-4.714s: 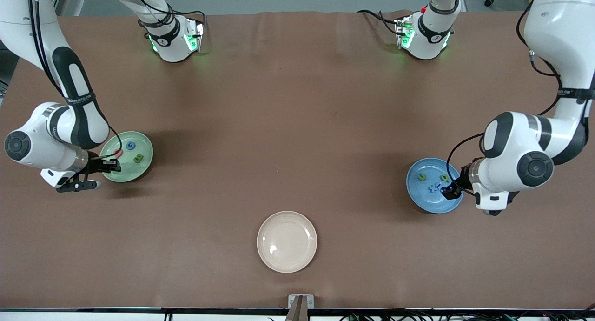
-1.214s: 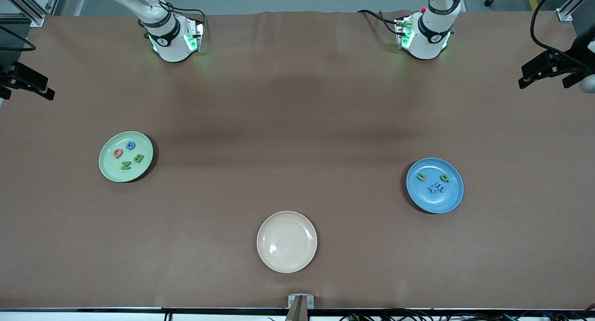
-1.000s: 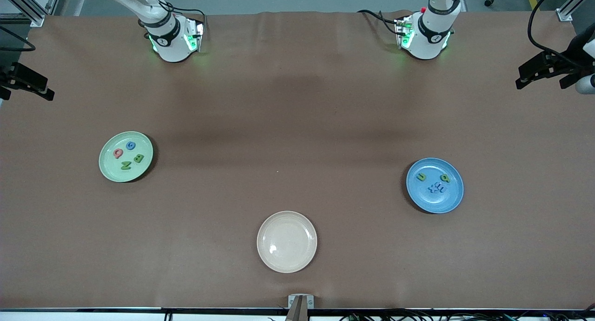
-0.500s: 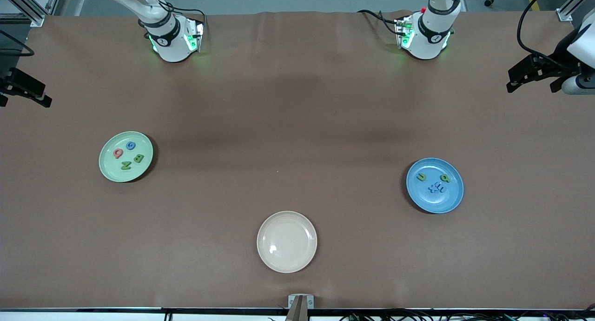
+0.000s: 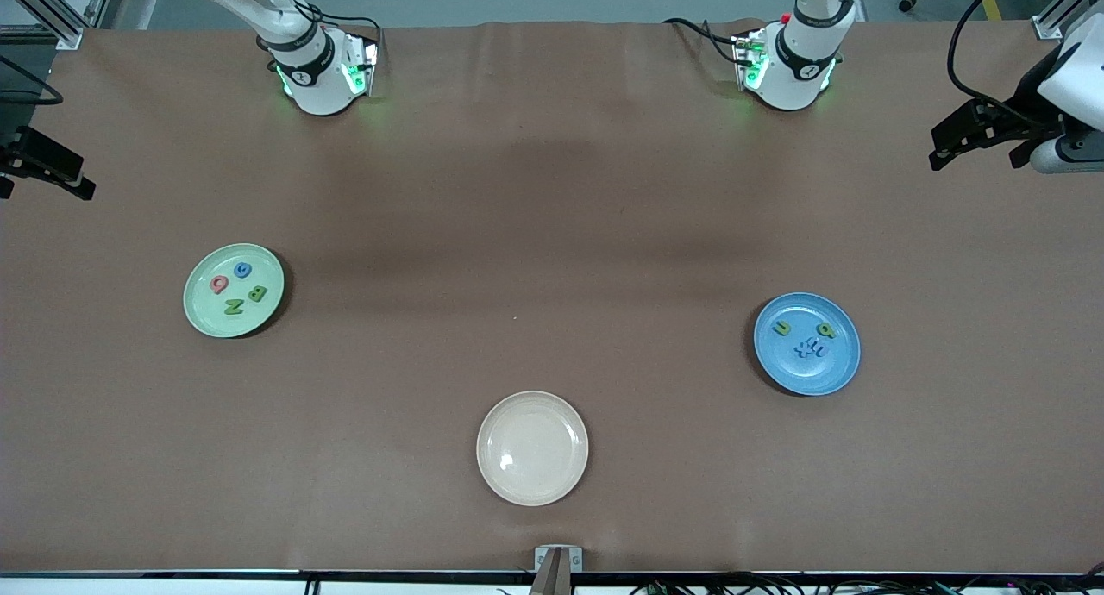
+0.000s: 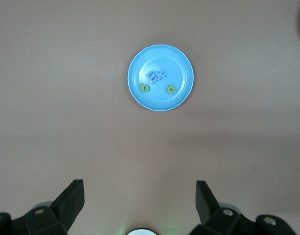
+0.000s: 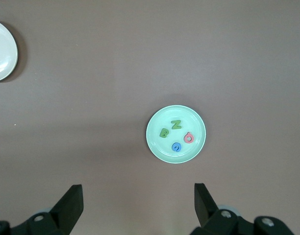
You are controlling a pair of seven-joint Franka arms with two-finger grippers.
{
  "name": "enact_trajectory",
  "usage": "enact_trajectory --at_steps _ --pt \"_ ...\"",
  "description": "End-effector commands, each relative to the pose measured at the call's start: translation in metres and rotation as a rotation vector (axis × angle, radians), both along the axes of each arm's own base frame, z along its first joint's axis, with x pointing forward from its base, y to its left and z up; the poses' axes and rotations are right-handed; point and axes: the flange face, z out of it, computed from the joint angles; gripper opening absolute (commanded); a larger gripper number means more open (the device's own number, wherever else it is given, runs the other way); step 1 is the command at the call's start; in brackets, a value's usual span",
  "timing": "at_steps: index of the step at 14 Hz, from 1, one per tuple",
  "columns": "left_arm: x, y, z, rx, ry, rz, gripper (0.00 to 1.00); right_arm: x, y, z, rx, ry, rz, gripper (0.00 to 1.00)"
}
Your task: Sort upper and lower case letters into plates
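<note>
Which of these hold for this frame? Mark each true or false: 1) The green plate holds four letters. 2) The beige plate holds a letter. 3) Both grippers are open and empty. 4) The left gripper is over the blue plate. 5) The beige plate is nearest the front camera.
1) True: the green plate holds four letters.
2) False: the beige plate is empty.
3) True: left gripper and right gripper are open, holding nothing.
4) False: it is over the left arm's end of the table, away from the blue plate.
5) True.
</note>
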Motion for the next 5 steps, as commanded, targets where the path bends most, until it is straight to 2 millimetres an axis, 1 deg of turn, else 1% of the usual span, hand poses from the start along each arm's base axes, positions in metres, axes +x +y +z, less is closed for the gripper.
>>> enact_trajectory --at_steps 1,2,5 --pt "-0.0035 -0.0021 0.0024 0.009 -0.017 -0.012 1.0 0.0022 -0.0003 0.0026 -0.001 -0.003 -0.016 1.0" --pt "-0.0015 -0.0016 0.0072 0.006 -0.027 -0.014 1.0 0.0022 -0.0003 0.0025 -0.001 -0.003 -0.016 1.0" --pt "0.0026 -0.0009 0.0089 0.003 -0.032 -0.011 1.0 0.0021 -0.0003 0.0032 -0.001 -0.004 -0.016 1.0"
